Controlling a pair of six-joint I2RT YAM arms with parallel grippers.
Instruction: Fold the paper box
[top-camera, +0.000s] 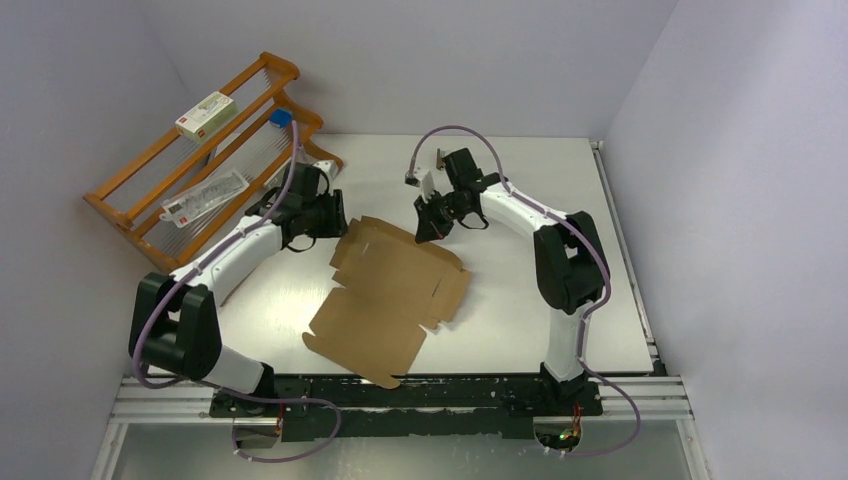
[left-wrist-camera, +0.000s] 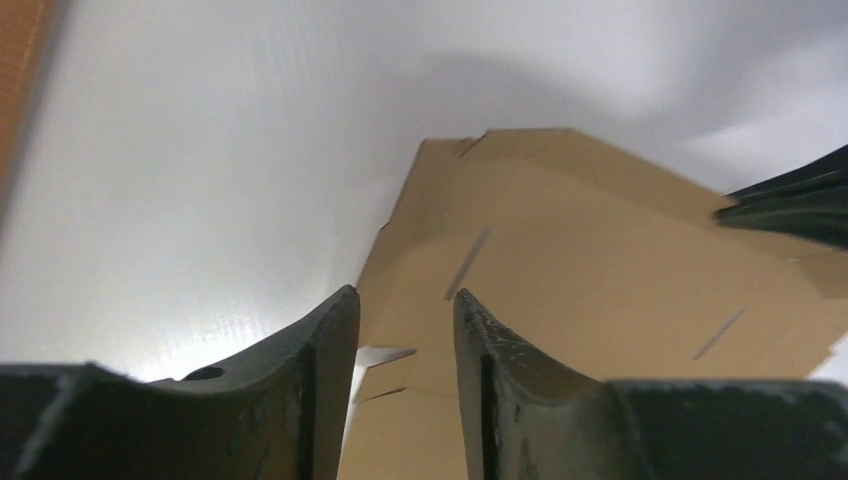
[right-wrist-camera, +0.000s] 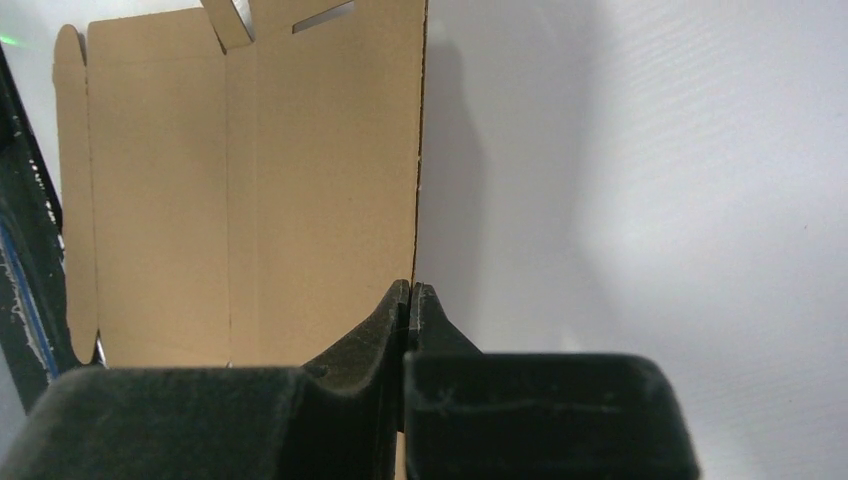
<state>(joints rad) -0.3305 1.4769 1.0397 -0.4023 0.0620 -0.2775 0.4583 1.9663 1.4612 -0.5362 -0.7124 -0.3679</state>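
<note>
Broadly, the white table (top-camera: 536, 323) offers bare surface to the right and far side, while the wooden rack (top-camera: 150, 195) crowds the far-left corner, close behind the left arm. The paper box (top-camera: 390, 295) lies unfolded at the table's middle, its far edge held up and its near corner close to the near edge. The right gripper (right-wrist-camera: 411, 290) is pressed together at the sheet's far edge and appears to pinch it. The left gripper (left-wrist-camera: 402, 300) stands spread over the far-left corner, holding nothing. I judge the step to be raising the far panel. It should hinge about its crease rather than drag, though the left claw is not pinning the base, so the sheet could slide toward the near edge. Any swing is safer rightward, away from the rack.
</note>
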